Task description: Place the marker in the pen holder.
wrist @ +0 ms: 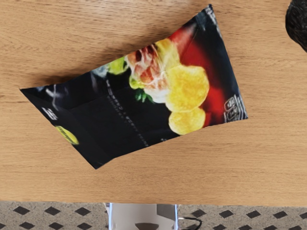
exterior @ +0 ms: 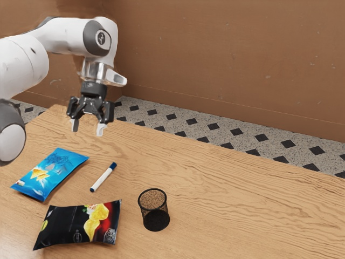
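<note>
Partly | pen holder (wrist: 298, 23) cut off, wrist view's edge | claw (exterior: 87, 130) parted

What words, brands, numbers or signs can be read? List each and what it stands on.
None legible.
Black bag: print down the middle, in the yellow-green oval and at both ends, too small.
Blue bag: faint lettering, too blurred.
Robot arm: round joint emblem, too small.

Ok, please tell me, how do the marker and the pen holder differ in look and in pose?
The marker lies flat, while the pen holder stands upright. The marker is white with dark ends; the pen holder is black mesh. The marker is slim, the pen holder wider. Both rest on the table.
</note>
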